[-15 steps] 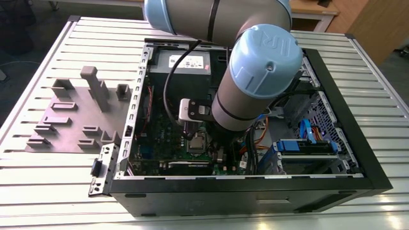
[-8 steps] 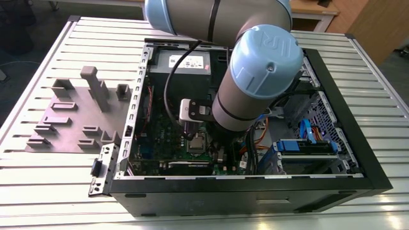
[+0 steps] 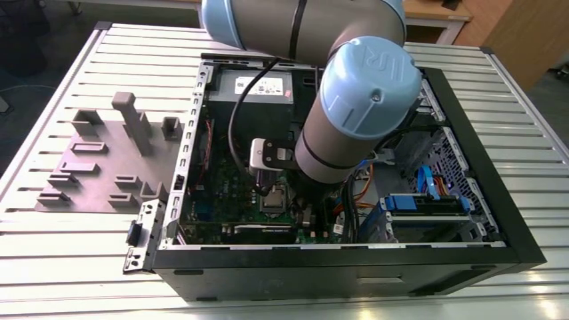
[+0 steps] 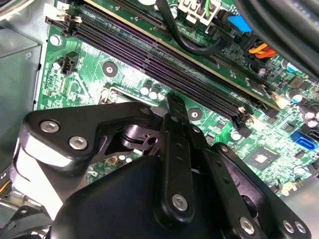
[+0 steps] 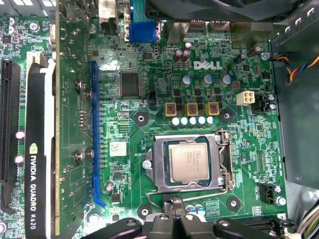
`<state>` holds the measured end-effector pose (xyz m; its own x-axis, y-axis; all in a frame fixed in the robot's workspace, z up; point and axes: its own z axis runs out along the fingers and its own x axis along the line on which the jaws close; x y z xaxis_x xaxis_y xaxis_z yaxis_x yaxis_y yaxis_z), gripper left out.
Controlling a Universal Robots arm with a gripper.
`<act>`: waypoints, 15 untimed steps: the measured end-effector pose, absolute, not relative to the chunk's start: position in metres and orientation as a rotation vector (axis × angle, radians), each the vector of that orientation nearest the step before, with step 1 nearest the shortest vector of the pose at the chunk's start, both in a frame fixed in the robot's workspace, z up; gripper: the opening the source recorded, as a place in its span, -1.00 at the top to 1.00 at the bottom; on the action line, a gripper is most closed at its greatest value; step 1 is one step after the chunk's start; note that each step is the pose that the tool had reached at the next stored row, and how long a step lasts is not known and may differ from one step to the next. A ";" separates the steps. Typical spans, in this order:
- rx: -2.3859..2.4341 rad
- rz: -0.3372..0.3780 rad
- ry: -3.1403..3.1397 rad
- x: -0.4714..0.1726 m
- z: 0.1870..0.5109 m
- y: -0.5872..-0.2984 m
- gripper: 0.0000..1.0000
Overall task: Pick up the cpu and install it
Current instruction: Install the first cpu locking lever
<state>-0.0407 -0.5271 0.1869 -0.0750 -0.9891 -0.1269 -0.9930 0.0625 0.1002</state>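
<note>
From my station I see the arm (image 3: 356, 113) reaching down into the open computer case (image 3: 484, 173), which lies on the slatted table (image 3: 71, 267). In the first wrist view the cpu (image 5: 188, 163) sits flat in the socket frame (image 5: 158, 169) on the green motherboard (image 5: 149, 74), its dull metal top facing up at the camera. It is close to square, so I make out no clear long axis; its edges run square to the frame and parallel to the blue expansion slot (image 5: 93, 134). The gripper (image 5: 174, 203) is just beside one edge of the frame, off the cpu and carrying nothing I can see; its grip is closed
</note>
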 end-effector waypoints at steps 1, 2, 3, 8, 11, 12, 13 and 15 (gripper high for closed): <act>-2.120 0.250 2.272 -0.041 0.187 -0.527 0.79; -2.120 0.250 2.271 -0.041 0.187 -0.527 0.79; -2.120 0.250 2.271 -0.041 0.187 -0.527 0.79; -2.120 0.250 2.271 -0.045 0.187 -0.527 0.79; -2.119 0.250 2.271 -0.046 0.187 -0.527 0.79; -2.119 0.251 2.271 -0.046 0.188 -0.527 0.79; -2.119 0.251 2.271 -0.046 0.189 -0.527 0.79; -2.119 0.251 2.271 -0.046 0.190 -0.527 0.79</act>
